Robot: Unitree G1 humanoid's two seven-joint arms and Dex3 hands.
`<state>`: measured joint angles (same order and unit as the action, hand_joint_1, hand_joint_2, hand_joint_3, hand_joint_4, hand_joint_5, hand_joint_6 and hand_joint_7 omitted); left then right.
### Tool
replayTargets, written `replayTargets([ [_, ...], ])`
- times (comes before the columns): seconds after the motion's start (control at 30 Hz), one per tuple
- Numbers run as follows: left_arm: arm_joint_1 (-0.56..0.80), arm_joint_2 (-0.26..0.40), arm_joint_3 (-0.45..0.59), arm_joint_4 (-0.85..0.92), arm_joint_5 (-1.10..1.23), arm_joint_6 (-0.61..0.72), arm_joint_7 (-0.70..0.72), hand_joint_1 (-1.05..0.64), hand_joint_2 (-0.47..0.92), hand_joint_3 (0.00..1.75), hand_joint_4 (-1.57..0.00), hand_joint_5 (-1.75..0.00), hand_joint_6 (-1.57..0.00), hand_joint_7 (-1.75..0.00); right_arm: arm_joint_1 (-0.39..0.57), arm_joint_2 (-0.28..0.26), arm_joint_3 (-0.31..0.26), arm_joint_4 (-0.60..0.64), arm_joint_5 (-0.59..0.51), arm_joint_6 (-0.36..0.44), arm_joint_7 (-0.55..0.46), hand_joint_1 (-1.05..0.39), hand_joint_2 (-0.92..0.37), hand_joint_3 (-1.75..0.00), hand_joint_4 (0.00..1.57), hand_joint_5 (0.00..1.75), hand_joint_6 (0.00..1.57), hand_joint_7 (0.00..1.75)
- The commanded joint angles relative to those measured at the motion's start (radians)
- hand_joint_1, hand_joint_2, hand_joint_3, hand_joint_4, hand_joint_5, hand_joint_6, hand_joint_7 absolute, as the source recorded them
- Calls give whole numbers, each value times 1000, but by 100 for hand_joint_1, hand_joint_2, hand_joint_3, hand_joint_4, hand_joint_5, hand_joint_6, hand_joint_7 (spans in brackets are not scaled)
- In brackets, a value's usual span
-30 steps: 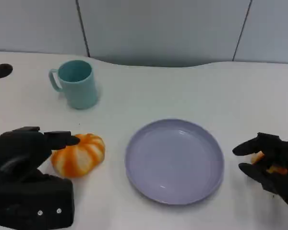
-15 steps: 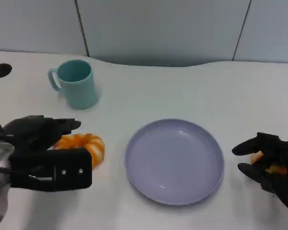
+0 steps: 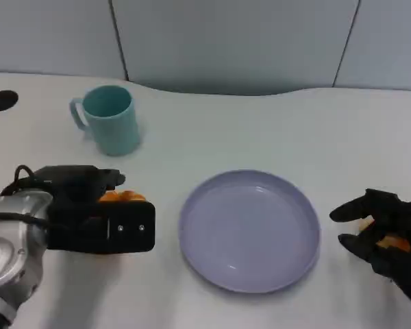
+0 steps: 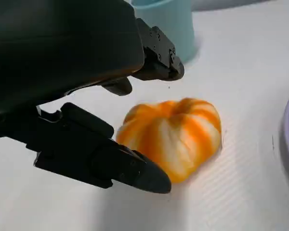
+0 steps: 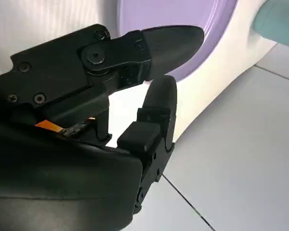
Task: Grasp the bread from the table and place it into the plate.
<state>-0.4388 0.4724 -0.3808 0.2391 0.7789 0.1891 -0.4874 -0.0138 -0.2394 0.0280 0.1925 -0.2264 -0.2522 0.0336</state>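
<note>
Bread [image 4: 176, 134] — an orange-and-white striped bun — sits on the desk [image 3: 260, 130] left of the plate [image 3: 249, 229], and my left hand [image 3: 99, 218] covers most of it, fingers [image 4: 111, 161] apart on either side, not clamped. Beyond it stands the teal mug [image 3: 109, 120]. Right of the plate, my right hand [image 3: 387, 240] is curled around something orange — I cannot tell what.

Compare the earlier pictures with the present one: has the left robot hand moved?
Yes. The left robot hand has travelled up the head view toward the teal mug and now covers most of the bread.
</note>
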Motion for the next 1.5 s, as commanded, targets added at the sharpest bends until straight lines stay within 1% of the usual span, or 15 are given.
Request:
replayTargets([
  [0.03,-59,13,-31,79,-5,-29,-16,-56,76,0,0,-59,-26,-1,15,-10,-5,-23,5,9,6,-28,-92,-21,74,118,75,77],
  [0.17,-98,19,-64,166,1,-70,-7,-55,75,0,0,-60,-27,-2,21,-5,-6,-30,3,7,-1,-28,-92,-21,73,118,75,78],
  [0.27,-119,17,-86,217,13,-90,8,-56,74,0,0,-54,-27,-2,24,-3,-7,-38,4,11,-2,-28,-92,-21,74,119,75,79],
  [0.33,-134,10,-105,252,28,-88,14,-56,75,0,0,-44,-23,-1,24,-3,-8,-35,5,5,-2,-28,-92,-22,74,120,75,80],
  [0.37,-139,7,-114,270,36,-87,24,-56,75,0,0,-42,-22,-1,24,-2,-9,-36,10,7,1,-28,-92,-22,74,121,75,80],
  [0.4,-142,4,-119,282,40,-88,32,-58,75,0,0,-37,-20,-1,24,-2,-9,-37,14,8,3,-28,-92,-22,75,122,74,81],
  [0.5,-148,0,-127,310,39,-93,48,-60,75,0,0,-34,-19,-1,25,0,-11,-37,19,7,4,-28,-92,-23,74,123,74,82],
  [0.57,-146,-8,-128,346,33,-107,76,-63,76,1,0,-26,-18,-1,24,-4,-9,-35,10,1,0,-28,-92,-23,73,123,73,83],
  [0.63,-145,-12,-132,370,35,-119,102,-66,77,1,0,-23,-17,-1,24,-5,-9,-36,8,1,-1,-29,-92,-23,72,123,73,84],
  [0.8,-156,-30,-133,437,29,-127,144,-67,80,2,0,-22,-15,0,24,-2,-12,-37,16,4,2,-29,-92,-23,72,126,72,86],
  [0.93,-149,-35,-128,487,16,-168,223,-65,85,2,-3,-23,-18,-1,21,-7,-10,-28,7,-6,-2,-29,-92,-23,72,126,72,87],
  [1.5,-161,-35,-141,513,3,-181,243,-65,87,0,-2,-25,-18,0,21,-7,-10,-28,7,-7,-2,-29,-92,-22,72,126,70,90],
])
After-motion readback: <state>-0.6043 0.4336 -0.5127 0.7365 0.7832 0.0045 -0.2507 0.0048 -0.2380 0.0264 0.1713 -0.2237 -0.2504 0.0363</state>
